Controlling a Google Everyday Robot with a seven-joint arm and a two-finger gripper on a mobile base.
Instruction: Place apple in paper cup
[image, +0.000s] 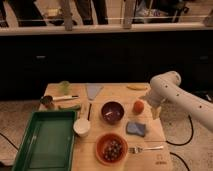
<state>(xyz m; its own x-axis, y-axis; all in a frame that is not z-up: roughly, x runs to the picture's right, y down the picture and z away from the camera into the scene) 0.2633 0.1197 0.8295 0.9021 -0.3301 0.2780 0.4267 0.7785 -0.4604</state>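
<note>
Camera view, the only one. Your tool (154, 109) hangs off the bent white arm (172, 90) that comes in from the right. It sits over the right edge of the light wooden counter (120, 94). It is released, with nothing in it.

The small round orange-red apple (138, 106) lies on the counter just left of the tool. You cannot tell whether the two touch. The apple is right of the dark purple bowl (112, 111) and just above the blue sponge (136, 129).

The small white paper cup (81, 126) stands upright on the counter's left side, beside the right wall of the green plastic tray (30, 150). It is down-left of the purple bowl and well apart from the apple, with the bowl between them.

Nearer you, an orange-red bowl with dark pieces in it (111, 147) has a metal fork (146, 148) lying to its right.

At the back edge:
- a translucent pale green cup (64, 86) on the left
- a grey-blue triangular cloth (93, 90) in the middle
- a yellow banana-like piece (136, 87) on the right

At far left, a small metal cup (47, 101) has a white-handled utensil (66, 98) beside it. A green oblong item (70, 107) lies just below them; what it is, you cannot tell.
</note>
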